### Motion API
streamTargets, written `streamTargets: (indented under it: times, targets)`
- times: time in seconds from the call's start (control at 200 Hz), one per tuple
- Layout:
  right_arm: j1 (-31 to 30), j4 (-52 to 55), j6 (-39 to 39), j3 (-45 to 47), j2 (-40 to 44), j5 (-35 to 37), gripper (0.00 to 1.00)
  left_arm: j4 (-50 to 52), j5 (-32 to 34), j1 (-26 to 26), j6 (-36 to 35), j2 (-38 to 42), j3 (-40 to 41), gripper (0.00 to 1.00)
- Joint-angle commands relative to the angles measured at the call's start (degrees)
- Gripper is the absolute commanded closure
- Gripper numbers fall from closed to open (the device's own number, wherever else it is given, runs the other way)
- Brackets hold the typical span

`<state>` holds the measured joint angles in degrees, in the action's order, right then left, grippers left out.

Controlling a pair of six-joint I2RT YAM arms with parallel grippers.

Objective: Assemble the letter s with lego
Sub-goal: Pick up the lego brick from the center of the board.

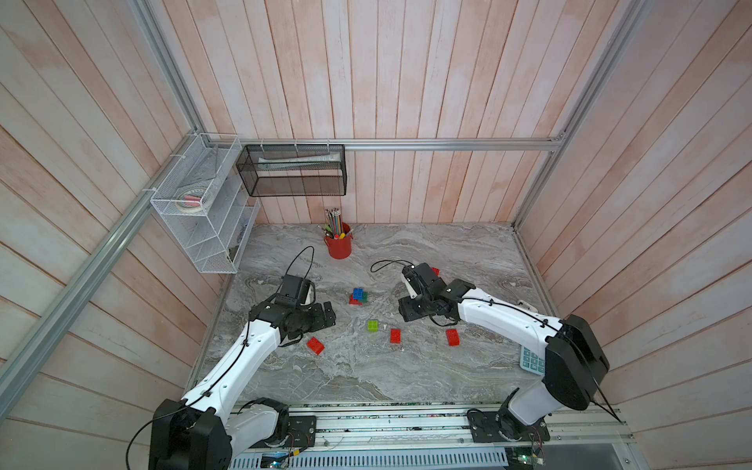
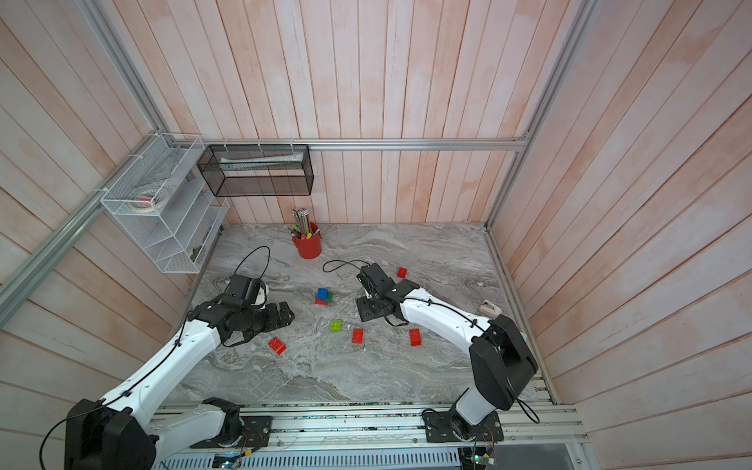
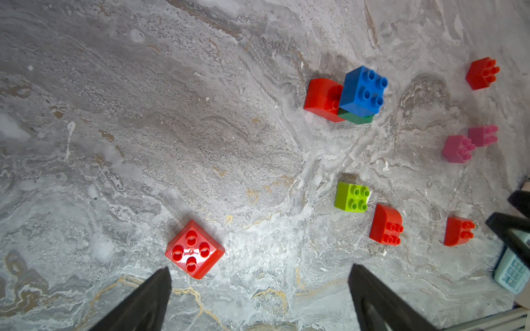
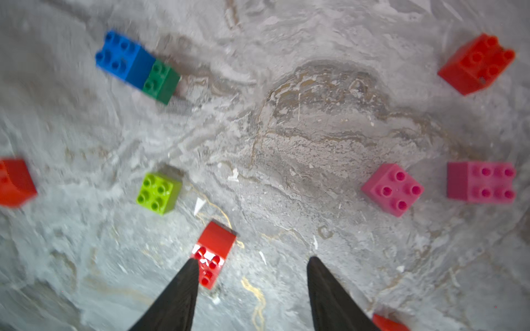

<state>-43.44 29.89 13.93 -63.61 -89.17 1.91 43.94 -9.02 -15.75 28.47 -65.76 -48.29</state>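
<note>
Both your arms reach in low over the marbled table (image 1: 366, 378), wrists tipped down. Your left gripper (image 3: 259, 268) is spread wide over bare stone, with a glossy red four-stud brick (image 3: 195, 249) just beside one finger. Your right gripper (image 4: 254, 259) stands parted with nothing between, one fingertip right by a half-smooth red brick (image 4: 213, 252). Mid-table, the blue brick (image 3: 362, 90) sits on a dark green brick (image 3: 355, 117), a rounded red brick (image 3: 322, 99) tight against them. A lime brick (image 3: 352, 197) lies nearby, apart. A pink brick (image 4: 392, 189) and a second pink brick (image 4: 481, 182) lie side by side. The red pencil cup (image 1: 339, 244) stands well behind.
</note>
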Motion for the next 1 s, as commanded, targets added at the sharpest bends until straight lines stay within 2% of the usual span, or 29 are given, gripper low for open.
streamTargets:
  times: [0.0,0.2,0.45,0.7,0.995]
  targets:
    - [0.8,-2.77,-20.75,2.94,2.86,-4.1,0.38,-1.4,-0.83,0.2,-1.56,1.07,0.83,0.0]
    - [4.5,-3.72,-36.95,6.08,3.76,-7.49,0.38,-1.4,-0.15,0.22,-2.27,2.13,1.4,0.0]
    - [4.49,-6.87,-50.1,9.94,1.81,-7.65,0.38,-0.73,0.57,0.27,-2.69,3.78,2.54,0.0]
    - [2.2,-8.94,-57.12,9.14,-3.72,-7.64,0.37,-0.09,0.67,0.27,-2.02,5.62,3.91,0.0]
    - [-0.02,-9.96,-60.33,6.38,-8.55,-9.49,0.37,0.67,0.75,0.22,-1.53,6.51,3.77,0.0]
